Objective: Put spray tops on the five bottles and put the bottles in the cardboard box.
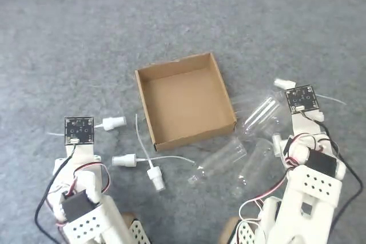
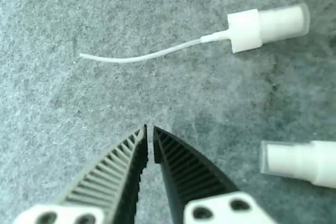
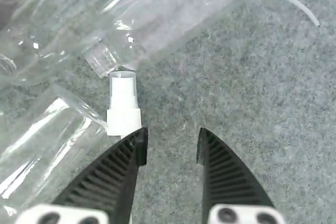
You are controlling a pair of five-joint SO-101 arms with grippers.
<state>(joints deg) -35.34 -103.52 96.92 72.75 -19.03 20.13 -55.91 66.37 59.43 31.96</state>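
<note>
The open cardboard box (image 1: 183,98) sits mid-table with nothing in it. Clear capless bottles (image 1: 220,158) (image 1: 260,112) (image 1: 254,161) lie on their sides by its right corner. My left gripper (image 2: 148,129) is shut on nothing, hovering over bare carpet. Just beyond it lies a white spray top (image 2: 268,24) (image 1: 111,123) with its thin tube; another spray top (image 2: 299,161) (image 1: 124,160) lies beside it. My right gripper (image 3: 170,140) is open over the carpet. A spray top (image 3: 123,106) stands right against one of its fingers, with bottles (image 3: 173,3) (image 3: 47,135) around it.
A third loose spray top (image 1: 155,178) lies in front of the box, and one more (image 1: 284,83) lies beyond the right arm. Grey carpet (image 1: 86,44) covers the table, with free room to the left and behind the box.
</note>
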